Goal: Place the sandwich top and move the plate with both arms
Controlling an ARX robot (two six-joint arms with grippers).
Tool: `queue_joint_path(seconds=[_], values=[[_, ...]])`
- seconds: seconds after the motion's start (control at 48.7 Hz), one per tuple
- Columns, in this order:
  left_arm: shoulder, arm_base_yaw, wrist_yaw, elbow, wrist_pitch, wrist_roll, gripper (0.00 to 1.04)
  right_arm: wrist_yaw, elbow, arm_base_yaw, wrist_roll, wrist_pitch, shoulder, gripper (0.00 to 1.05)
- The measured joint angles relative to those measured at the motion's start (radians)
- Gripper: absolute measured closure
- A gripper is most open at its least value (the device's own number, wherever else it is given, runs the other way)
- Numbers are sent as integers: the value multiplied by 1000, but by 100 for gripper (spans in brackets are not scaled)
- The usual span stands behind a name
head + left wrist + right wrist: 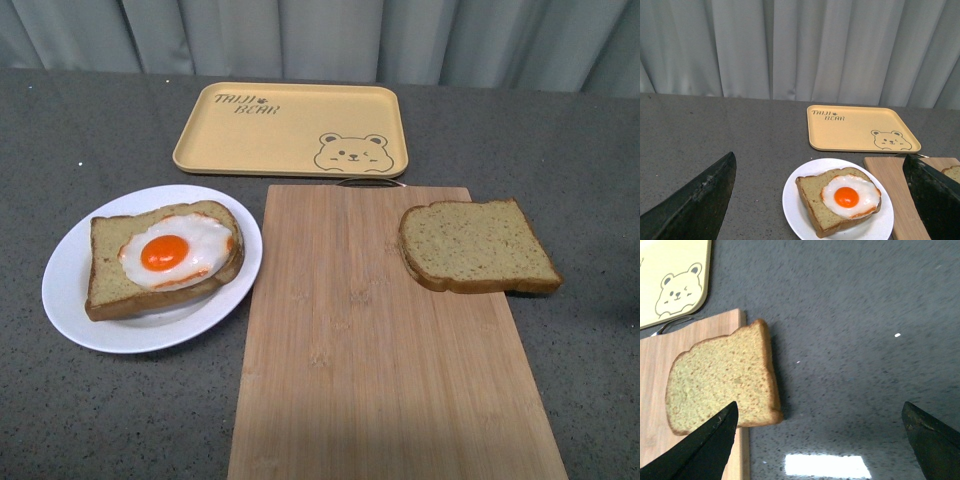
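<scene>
Grey table [100,420]: left claw [818,159] and right claw [820,407] gape wide, empty; sandwich top [478,246] overhangs cutting board [380,350].

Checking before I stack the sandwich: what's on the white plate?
The plate holds a bread slice with a fried egg on top. The egg covers much of the slice; the slice hides the plate's middle.

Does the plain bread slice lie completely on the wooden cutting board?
No, the plain bread slice lies only partly on the wooden cutting board; one side hangs past the board's edge over the grey table.
</scene>
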Motion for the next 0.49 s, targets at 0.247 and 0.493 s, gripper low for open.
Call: queue_joint_path(seconds=[0.247,0.493], values=[[0,0,0,0,0,0,7,-181,117,22,80,-24,207,9],[0,0,0,0,0,0,7,-278,191,71,135,-27,334,9]])
